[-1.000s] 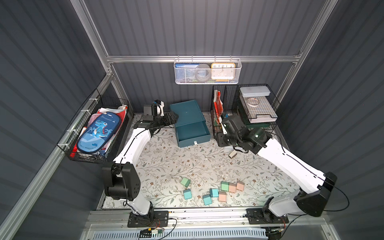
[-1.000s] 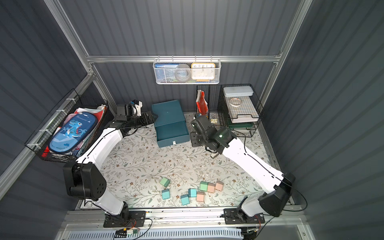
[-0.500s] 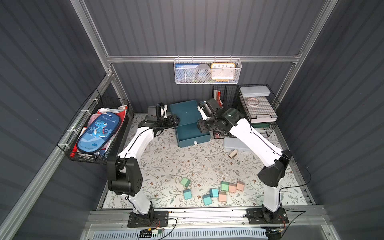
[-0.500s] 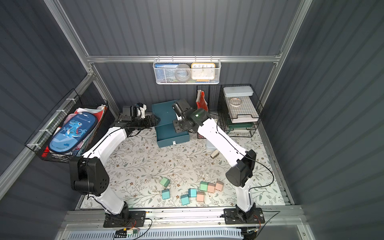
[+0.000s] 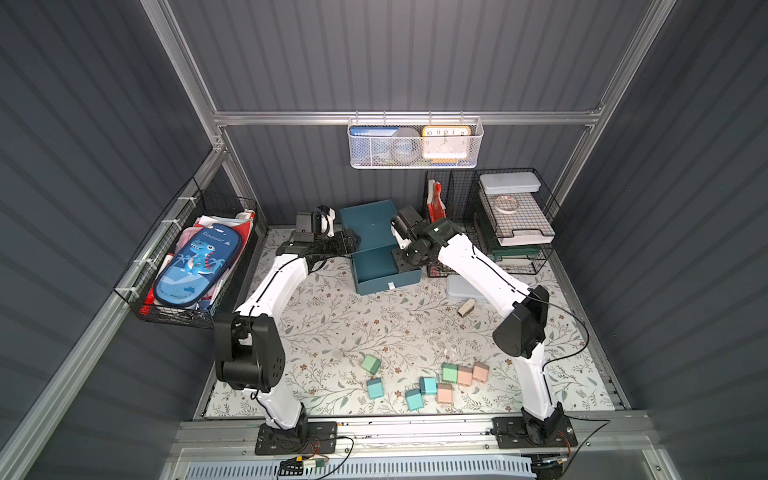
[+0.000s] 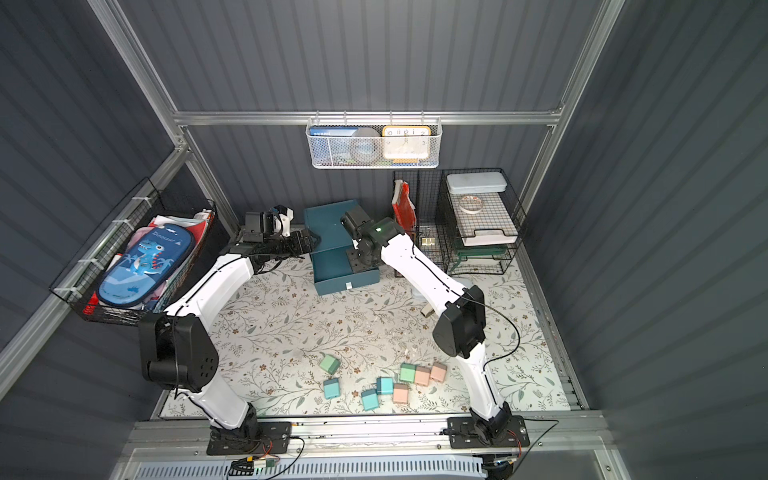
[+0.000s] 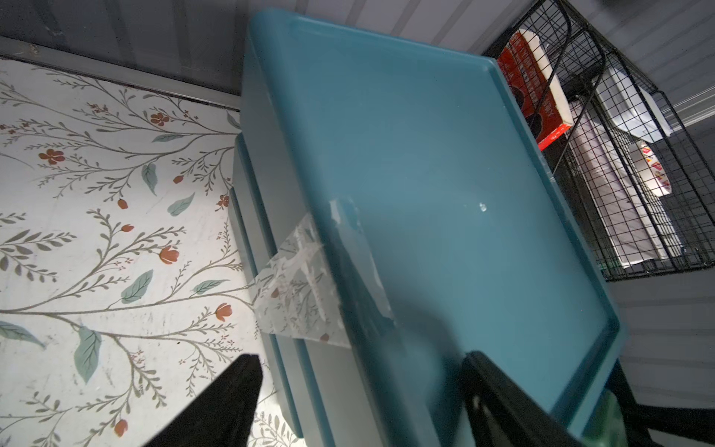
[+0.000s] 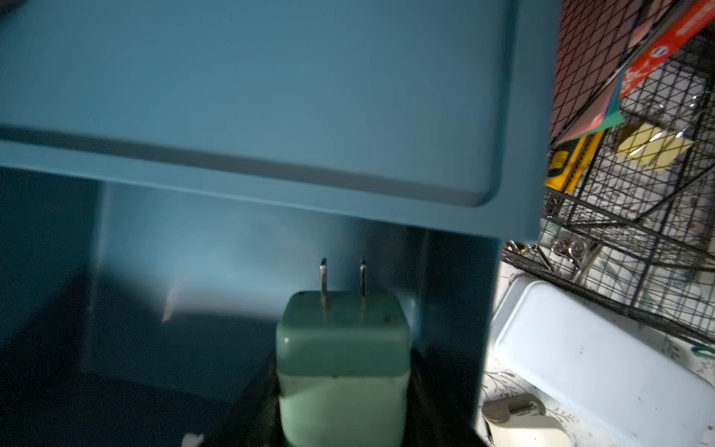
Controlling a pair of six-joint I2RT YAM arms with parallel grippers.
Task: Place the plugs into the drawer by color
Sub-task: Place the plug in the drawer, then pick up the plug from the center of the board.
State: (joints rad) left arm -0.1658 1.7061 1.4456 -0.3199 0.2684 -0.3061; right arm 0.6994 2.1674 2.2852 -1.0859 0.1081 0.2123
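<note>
Right wrist view: holding a mint green plug [image 8: 342, 348] in the right gripper [image 8: 343, 391], jaws pressing narrow on its sides, prongs pointing away from the wrist. Hovering it over the pulled-out tray [image 5: 372, 268] of the drawer [image 5: 368, 222], just in front of the dark teal top's overhang; impossible to tell whether it is touching the tray floor.

Bracketing the drawer's left top edge with the left gripper [image 7: 360, 358], jaws standing wide. Keeping one finger over the drawer's top and the other off its side, above the floral tabletop [image 5: 332, 332]; contact not telling from these pictures.

Lying well in front of the drawer in a top view, near the tabletop's front edge:
- two loose mint green plugs [image 5: 370, 365]
- three light blue plugs [image 5: 428, 385]
- three peach pink plugs [image 5: 464, 375]

Resting just right of the drawer: a pale case [image 5: 461, 286], with a tan cylinder [image 5: 466, 307] just in front of it. Standing further right of the drawer: a black wire rack [image 5: 511, 224].
</note>
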